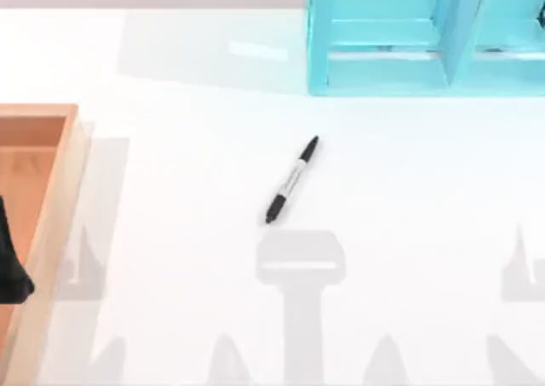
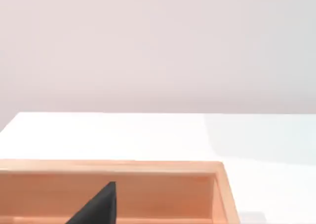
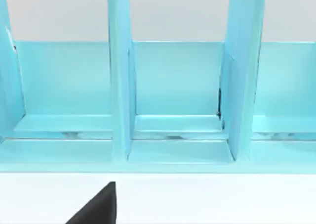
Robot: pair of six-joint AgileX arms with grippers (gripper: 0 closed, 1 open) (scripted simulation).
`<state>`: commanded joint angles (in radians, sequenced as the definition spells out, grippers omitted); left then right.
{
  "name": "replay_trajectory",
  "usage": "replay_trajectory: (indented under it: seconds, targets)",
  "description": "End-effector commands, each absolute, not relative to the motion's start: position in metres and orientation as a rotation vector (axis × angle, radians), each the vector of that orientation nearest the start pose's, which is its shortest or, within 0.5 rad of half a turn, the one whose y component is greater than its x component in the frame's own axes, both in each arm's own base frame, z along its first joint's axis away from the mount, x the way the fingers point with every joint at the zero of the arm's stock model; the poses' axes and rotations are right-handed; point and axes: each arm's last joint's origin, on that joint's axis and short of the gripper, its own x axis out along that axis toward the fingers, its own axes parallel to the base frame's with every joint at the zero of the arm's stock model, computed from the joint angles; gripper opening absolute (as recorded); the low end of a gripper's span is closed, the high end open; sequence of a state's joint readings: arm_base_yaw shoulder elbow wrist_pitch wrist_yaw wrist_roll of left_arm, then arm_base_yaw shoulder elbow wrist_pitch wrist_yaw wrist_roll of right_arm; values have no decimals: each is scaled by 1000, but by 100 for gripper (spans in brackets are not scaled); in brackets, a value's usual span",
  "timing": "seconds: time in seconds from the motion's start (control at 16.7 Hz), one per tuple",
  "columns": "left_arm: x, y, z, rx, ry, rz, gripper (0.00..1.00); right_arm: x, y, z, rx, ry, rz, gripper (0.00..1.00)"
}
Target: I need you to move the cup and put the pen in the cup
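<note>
Left gripper (image 1: 10, 271): a dark shape at the far left edge of the top view, over the wooden tray (image 1: 60, 190); whether it is released or clenched cannot be told. In the left wrist view a black finger tip (image 2: 98, 206) shows against the tray's inner wall (image 2: 163, 194), with white desk (image 2: 148, 135) beyond.

Right gripper: one black finger tip (image 3: 98, 206) shows in the right wrist view over the white desk, facing a light-blue compartmented rack (image 3: 177, 95); state cannot be told.

Pen (image 1: 292, 180): lies flat on the desk near the middle, on a diagonal, one black end toward the rack (image 1: 383, 37), the other toward the near edge. It is well apart from the left gripper, to its right, and clear of the tray. Grey middle barrel carries a label; the writing is too small to read
</note>
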<state>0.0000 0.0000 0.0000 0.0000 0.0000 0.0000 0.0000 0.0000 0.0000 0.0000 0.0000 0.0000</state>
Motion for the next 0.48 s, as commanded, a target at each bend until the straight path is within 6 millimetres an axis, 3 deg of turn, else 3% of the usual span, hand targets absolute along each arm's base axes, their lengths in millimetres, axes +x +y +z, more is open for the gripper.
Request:
replay_trajectory:
  seconds: [0.24, 0.48]
  targets:
    - [106, 0, 165, 5, 31, 10, 100, 106, -1, 160, 0, 0, 0, 100]
    - [110, 4, 199, 32, 201, 43, 100, 106, -1, 160, 0, 0, 0, 100]
